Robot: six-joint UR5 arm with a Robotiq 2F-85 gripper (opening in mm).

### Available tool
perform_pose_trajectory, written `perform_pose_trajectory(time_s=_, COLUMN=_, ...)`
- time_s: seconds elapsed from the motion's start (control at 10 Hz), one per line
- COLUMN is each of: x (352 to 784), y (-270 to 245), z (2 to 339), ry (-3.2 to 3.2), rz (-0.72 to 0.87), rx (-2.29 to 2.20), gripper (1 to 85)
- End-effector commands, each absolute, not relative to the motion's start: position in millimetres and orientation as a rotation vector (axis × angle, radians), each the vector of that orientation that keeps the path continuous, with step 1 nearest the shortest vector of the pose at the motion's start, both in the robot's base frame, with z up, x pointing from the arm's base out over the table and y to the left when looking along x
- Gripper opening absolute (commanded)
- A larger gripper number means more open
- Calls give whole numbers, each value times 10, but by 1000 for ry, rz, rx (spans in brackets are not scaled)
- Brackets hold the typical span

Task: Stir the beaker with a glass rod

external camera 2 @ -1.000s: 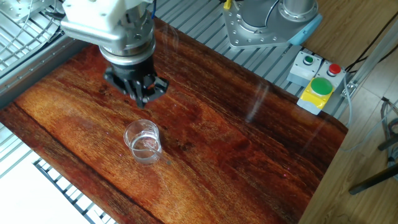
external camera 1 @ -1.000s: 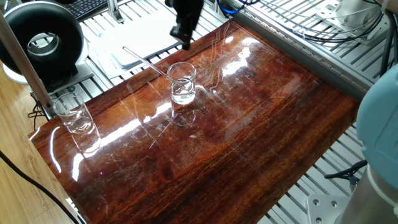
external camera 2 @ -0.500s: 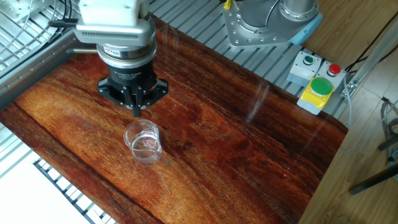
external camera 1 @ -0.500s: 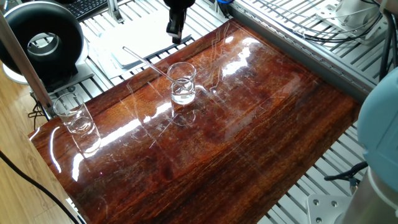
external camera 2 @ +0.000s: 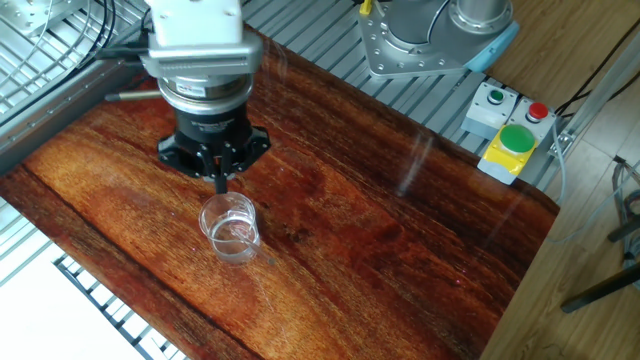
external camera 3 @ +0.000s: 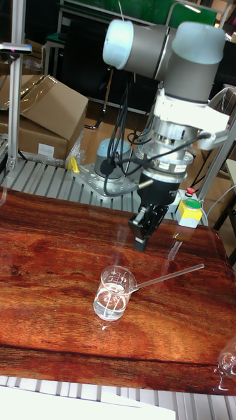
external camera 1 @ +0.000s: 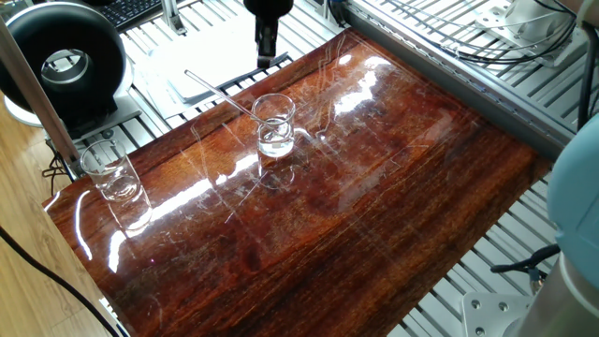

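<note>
The beaker (external camera 1: 274,124) (external camera 2: 231,228) (external camera 3: 114,294) stands upright on the wooden table, with a little clear liquid at its bottom. The glass rod (external camera 1: 217,93) (external camera 3: 168,276) leans in it, one end inside and the other sticking out over the rim toward the table edge. My gripper (external camera 1: 267,54) (external camera 2: 222,180) (external camera 3: 141,241) hangs in the air just beyond the beaker, pointing down. Its fingers are pressed together with nothing between them. It touches neither the rod nor the beaker.
A second clear beaker (external camera 1: 110,174) (external camera 3: 227,358) stands at a table corner. White paper (external camera 1: 211,58) lies off the table edge under the rod's free end. A black round device (external camera 1: 64,62) and a button box (external camera 2: 512,133) sit outside the table.
The gripper has turned about its vertical axis, so the fingers now show edge-on, and it has shifted slightly. Beaker and rod have not moved.
</note>
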State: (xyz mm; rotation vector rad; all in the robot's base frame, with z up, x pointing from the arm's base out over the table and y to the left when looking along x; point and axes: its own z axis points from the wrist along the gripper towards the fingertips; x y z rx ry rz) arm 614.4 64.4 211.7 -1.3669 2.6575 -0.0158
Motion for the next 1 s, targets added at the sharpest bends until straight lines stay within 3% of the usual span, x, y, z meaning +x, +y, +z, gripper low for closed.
perform_pose_trajectory(time_s=0.0, x=6061, y=987, z=1987, ry=2633, rz=175, rx=-1361, gripper=10)
perform_pose_trajectory(time_s=0.8, x=6348, y=705, z=1977, ry=2568, rz=80, rx=-1386, gripper=10)
perform_pose_trajectory(time_s=0.9, x=6348, y=579, z=1961, ry=2565, rz=12, rx=-1443, gripper=10)
